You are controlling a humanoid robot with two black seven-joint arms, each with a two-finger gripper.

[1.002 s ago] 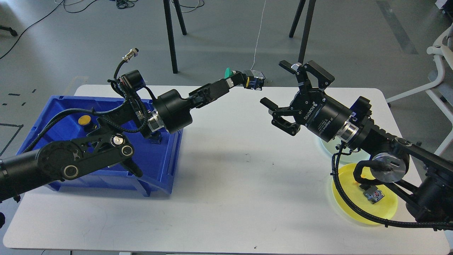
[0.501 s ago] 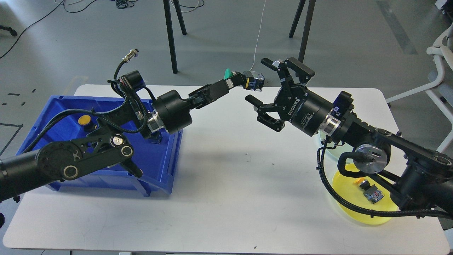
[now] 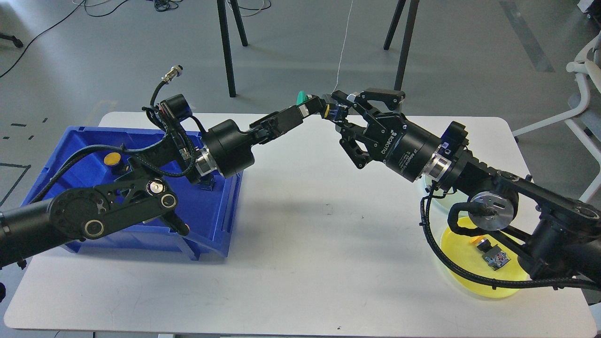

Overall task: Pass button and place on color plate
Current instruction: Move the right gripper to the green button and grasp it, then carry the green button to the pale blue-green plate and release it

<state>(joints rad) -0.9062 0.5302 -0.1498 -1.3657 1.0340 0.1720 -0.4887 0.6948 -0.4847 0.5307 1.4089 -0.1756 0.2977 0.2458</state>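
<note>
My left gripper [image 3: 315,108] is shut on a green-capped button [image 3: 302,97], holding it in the air over the far middle of the white table [image 3: 300,244]. The button's dark blue and grey body [image 3: 334,111] points to the right. My right gripper [image 3: 341,113] has its fingers closed in above and below that body, and they seem to touch it. A yellow plate [image 3: 462,253] lies at the front right with a small button unit [image 3: 493,256] on it. A pale green plate [image 3: 433,199] lies behind it, mostly hidden by my right arm.
A blue bin [image 3: 47,155] stands at the left with a yellow-capped button [image 3: 111,159] inside; my left arm crosses over it. Black stand legs [image 3: 227,47] rise behind the table. A white chair [image 3: 584,94] stands at the far right.
My right gripper moved left to the button and narrowed its wide-open fingers around the button's body. My left gripper held still with the button.
</note>
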